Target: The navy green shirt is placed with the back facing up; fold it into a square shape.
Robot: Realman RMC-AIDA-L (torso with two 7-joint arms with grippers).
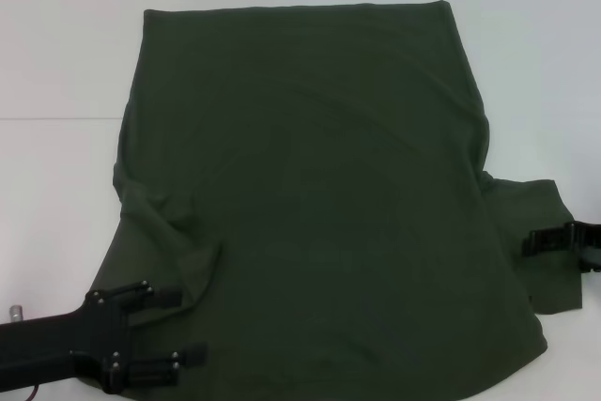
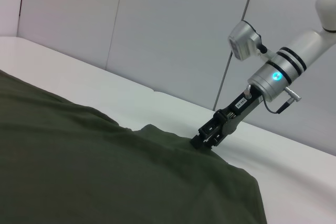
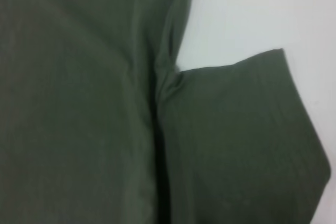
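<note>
Left tool beside navy green shirt, right tool on sleeve

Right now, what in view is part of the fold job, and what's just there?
Part of the job:
- navy green shirt, spread on the table
- left tool, open, at the shirt's near left edge
- right tool, at the sleeve spread out on the right

Just there:
- white table
- small metal part at the near left edge, too small to identify

shirt — sleeve out flat
</note>
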